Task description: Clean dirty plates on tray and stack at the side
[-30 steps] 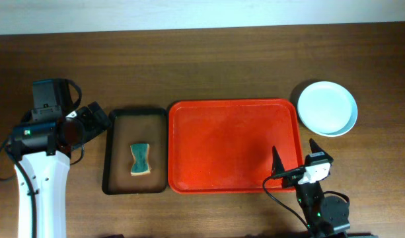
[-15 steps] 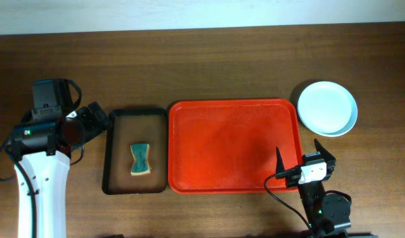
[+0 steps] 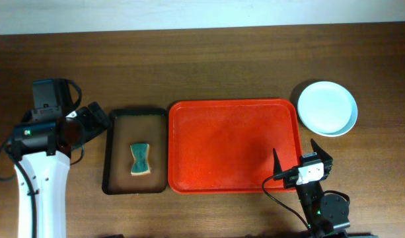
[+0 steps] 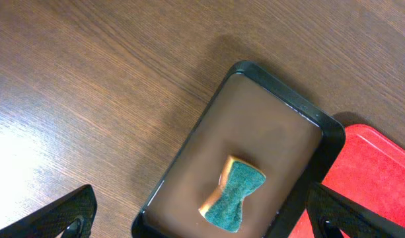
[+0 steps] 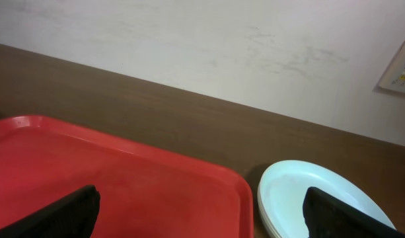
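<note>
The red tray (image 3: 232,142) lies in the middle of the table with nothing on it; its far right corner also shows in the right wrist view (image 5: 123,172). The pale plates (image 3: 327,108) sit stacked on the table to the right of the tray; in the right wrist view (image 5: 301,198) the stack's layered rim shows. No red smear shows on the top plate. My right gripper (image 3: 300,160) is open and empty at the tray's front right corner. My left gripper (image 3: 96,116) is open and empty, left of the black tray.
A smaller black tray (image 3: 116,155) lies left of the red tray and holds a green and yellow sponge (image 3: 141,159), also seen in the left wrist view (image 4: 234,193). A white wall (image 5: 202,46) rises behind the table.
My right gripper dipped slightly toward the front edge and came back, ending almost where it was. The left arm, the plates and both trays have not moved.
</note>
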Controlling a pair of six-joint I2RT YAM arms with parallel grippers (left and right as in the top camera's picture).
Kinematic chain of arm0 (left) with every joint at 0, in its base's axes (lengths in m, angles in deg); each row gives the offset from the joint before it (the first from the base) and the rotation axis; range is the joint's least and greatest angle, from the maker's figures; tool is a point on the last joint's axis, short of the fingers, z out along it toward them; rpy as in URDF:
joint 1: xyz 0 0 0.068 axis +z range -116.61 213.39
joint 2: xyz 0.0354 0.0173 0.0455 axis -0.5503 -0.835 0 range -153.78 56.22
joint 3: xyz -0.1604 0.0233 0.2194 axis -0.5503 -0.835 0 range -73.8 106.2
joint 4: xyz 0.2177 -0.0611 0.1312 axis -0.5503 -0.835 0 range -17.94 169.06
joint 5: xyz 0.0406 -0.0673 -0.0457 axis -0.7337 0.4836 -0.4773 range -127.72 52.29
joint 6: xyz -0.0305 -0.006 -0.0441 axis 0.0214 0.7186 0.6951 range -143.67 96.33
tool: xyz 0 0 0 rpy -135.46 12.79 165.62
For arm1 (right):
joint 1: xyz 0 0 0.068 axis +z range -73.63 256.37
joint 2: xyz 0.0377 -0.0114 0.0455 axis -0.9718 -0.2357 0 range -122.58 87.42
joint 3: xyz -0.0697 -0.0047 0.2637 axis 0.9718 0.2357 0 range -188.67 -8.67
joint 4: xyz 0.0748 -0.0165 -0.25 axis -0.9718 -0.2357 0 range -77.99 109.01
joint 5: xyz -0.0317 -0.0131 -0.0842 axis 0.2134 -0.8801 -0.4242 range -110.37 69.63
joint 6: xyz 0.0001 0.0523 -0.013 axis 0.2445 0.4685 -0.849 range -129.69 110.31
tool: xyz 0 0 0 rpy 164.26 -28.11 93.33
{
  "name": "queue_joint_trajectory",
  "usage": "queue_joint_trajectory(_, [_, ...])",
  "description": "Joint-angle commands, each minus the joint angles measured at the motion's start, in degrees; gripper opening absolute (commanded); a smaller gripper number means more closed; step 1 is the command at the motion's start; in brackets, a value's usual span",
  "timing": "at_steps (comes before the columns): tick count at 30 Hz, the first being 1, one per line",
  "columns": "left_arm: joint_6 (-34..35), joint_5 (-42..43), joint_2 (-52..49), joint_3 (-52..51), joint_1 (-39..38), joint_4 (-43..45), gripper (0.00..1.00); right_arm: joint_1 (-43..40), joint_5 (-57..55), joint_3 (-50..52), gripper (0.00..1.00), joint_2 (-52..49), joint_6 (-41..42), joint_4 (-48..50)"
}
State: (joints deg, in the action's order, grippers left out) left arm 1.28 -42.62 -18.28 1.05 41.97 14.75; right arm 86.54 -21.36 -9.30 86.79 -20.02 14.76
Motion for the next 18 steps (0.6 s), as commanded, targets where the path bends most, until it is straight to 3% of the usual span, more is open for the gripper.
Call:
queue_joint_trajectory(1, [0.52,-0.04,4.02,0.13,-5.33,-0.07,0.99,0.37,0.33,0.31,0.99,0.31,0.07,-0.39])
queue_joint_trajectory(5, [0.52,-0.02,15.78,0.13,-9.44,-0.09,0.99,0.37,0.33,0.31,0.98,0.31,0.07,-0.42])
queue_joint_trajectory(10, [0.52,-0.04,20.41,-3.02,-9.44,-1.09,0.99,0.37,0.31,0.31,0.98,0.31,0.07,-0.39])
queue_joint_trajectory(15, [0.55,-0.04,36.41,-25.51,-9.44,-0.57,0.99,0.37,0.33,0.31,0.98,0.31,0.07,-0.39])
queue_joint_trajectory(17, [0.55,-0.96,48.02,-35.32,-9.44,8.96,0.99,0.37,0.33,0.31,0.99,0.31,0.07,-0.39])
queue_joint_trajectory(18, [0.55,-0.85,53.55,-39.56,-9.44,17.75,0.99,0.37,0.33,0.31,0.98,0.31,0.07,-0.39])
